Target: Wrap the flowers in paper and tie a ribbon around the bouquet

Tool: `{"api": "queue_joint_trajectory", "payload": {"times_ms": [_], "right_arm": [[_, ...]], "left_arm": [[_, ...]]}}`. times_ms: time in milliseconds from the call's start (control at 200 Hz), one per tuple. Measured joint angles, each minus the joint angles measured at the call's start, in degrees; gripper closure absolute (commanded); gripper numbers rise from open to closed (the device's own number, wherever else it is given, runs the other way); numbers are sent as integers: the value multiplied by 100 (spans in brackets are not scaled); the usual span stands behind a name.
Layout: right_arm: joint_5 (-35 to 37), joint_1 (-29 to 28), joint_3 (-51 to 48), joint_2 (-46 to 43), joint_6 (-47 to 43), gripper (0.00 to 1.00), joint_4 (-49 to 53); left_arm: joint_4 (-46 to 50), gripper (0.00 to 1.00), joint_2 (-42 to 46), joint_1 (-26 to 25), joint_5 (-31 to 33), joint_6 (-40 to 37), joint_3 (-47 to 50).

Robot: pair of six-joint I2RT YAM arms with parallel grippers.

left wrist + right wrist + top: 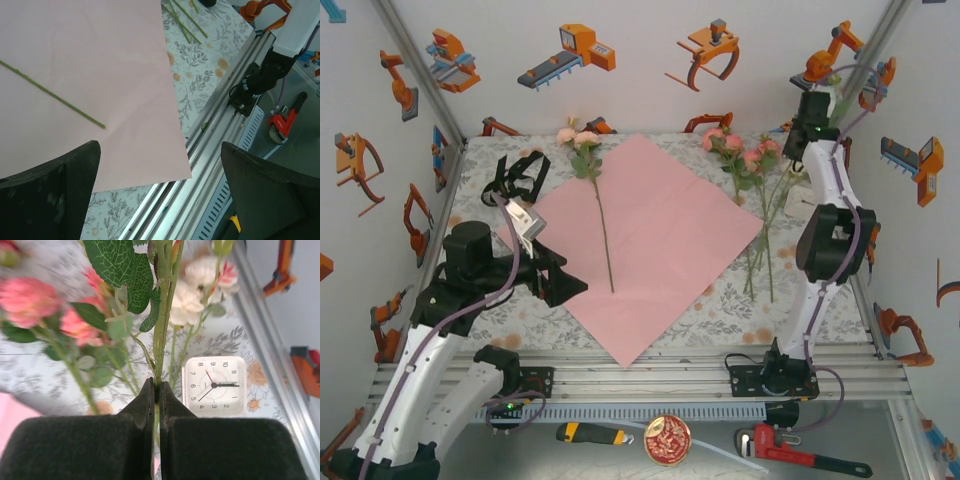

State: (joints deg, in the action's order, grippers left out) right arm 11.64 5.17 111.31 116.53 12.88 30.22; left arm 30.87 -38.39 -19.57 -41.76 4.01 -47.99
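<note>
Right claw (156,389) is clamped on one green stem of the flowers (163,305), bunched at the counter's (720,310) 2 o'clock beside a white clock (214,385). My left claw (160,195) gapes wide by the paper's (660,230) 7 o'clock edge. That paper lies pink side up mid-counter, one flower (586,160) across it. The black ribbon (517,175) sits at 10 o'clock, off the paper.

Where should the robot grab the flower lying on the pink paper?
Grab the bare lower stem, coming straight down with the open left pincer, fingers either side. The flower lies flat on the paper, bloom and leaves at the far end, so that thin near part is probably easiest.
</note>
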Motion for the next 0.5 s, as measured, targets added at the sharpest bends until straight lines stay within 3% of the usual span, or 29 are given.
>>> {"api": "queue_joint_trajectory", "payload": {"times_ms": [215, 501], "right_arm": [[-645, -568, -59, -964, 232, 99, -114], [-1410, -1775, -448, -688, 1331, 97, -321]], "left_arm": [[-61, 3, 42, 90, -138, 4, 0], [-120, 3, 96, 245, -66, 42, 2]]}}
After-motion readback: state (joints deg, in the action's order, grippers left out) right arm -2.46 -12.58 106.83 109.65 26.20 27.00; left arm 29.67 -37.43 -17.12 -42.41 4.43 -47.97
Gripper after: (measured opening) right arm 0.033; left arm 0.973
